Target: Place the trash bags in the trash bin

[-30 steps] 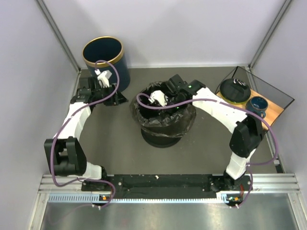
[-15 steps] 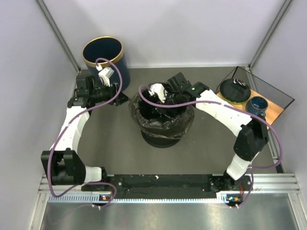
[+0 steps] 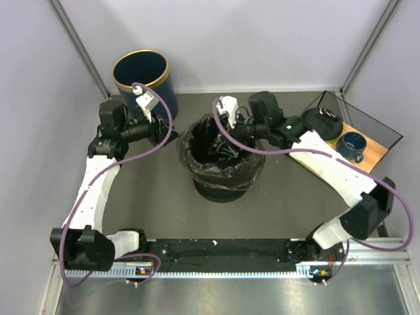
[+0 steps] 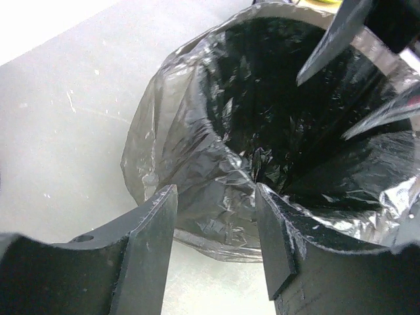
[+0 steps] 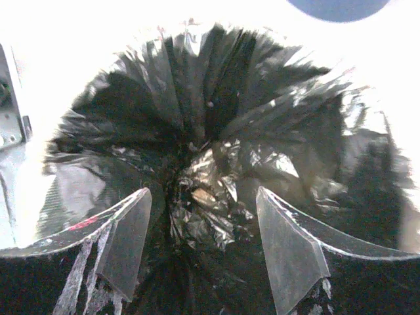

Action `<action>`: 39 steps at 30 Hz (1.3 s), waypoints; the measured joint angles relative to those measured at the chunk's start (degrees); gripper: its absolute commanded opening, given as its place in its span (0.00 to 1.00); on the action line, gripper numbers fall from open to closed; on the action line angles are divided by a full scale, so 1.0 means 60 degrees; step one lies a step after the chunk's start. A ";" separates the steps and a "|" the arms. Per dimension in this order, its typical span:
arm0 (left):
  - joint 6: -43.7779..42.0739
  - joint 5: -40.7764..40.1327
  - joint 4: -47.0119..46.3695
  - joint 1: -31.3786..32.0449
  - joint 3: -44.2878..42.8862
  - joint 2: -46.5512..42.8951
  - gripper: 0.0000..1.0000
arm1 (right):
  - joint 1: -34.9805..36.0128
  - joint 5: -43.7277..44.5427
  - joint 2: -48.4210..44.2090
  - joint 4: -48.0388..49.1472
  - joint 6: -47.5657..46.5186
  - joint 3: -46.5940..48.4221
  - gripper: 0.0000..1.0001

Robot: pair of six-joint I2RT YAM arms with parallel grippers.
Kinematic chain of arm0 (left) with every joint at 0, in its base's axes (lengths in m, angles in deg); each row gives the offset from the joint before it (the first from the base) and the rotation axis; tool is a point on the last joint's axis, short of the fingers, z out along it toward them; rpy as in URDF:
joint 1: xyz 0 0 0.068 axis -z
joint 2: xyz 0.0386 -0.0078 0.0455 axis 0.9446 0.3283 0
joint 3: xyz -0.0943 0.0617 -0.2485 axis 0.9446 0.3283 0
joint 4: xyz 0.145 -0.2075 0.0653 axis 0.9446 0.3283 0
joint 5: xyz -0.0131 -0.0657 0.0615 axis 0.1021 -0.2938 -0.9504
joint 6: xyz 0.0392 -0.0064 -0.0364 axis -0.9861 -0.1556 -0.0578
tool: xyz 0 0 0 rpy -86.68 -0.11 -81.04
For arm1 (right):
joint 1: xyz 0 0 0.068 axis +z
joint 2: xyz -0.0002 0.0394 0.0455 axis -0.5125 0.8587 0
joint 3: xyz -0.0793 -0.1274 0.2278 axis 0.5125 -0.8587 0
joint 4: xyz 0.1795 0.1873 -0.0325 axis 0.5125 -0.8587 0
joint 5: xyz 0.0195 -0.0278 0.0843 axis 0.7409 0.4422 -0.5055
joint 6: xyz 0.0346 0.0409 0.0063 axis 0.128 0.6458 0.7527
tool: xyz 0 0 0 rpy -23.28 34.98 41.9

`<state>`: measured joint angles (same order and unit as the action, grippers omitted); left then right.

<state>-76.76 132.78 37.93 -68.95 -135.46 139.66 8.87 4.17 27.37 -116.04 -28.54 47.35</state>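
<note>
Bag: thin glossy black plastic film trash bag [image 3: 252,164] lines the dark round bin [image 3: 220,191], its edge folded over the rim.
Handling: light, limp and slippery, probably easy to tear; pinch the folded rim film.
Left gripper [image 4: 215,203]: jaws wide apart and empty, just outside that bin's left rim.
Right gripper [image 5: 202,197]: jaws spread and empty, above its opening.
Contents: bag only; the navy gold-rimmed bin [image 3: 165,92] behind-left looks empty.

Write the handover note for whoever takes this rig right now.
Left gripper: jaws open, empty, beside the bag's rim.
Right gripper: jaws open, empty, over the bag's inside.
Trash bag lines the dark bin at table centre, its edge folded over the rim.
Navy gold-rimmed trash bin stands far left and shows no bag.
Left to do: probably bag the navy bin.
</note>
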 measured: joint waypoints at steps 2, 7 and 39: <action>-0.0368 0.0058 -0.0025 0.0124 0.0000 -0.0248 0.52 | -0.0146 -0.0200 -0.0470 0.0240 0.0291 0.0004 0.68; -0.2419 -0.0579 0.0503 0.1592 -0.0404 -0.0619 0.43 | -0.1177 -0.0790 -0.1111 0.1027 0.1504 0.0066 0.68; -1.7996 -0.5909 0.9165 0.6196 -0.8994 0.6211 0.11 | -0.3763 -0.2022 0.0729 0.2280 0.5464 0.0586 0.69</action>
<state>-184.73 97.32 92.92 -31.77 -189.42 176.92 -13.71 -7.96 31.74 -102.36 4.25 50.87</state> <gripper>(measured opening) 0.119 0.693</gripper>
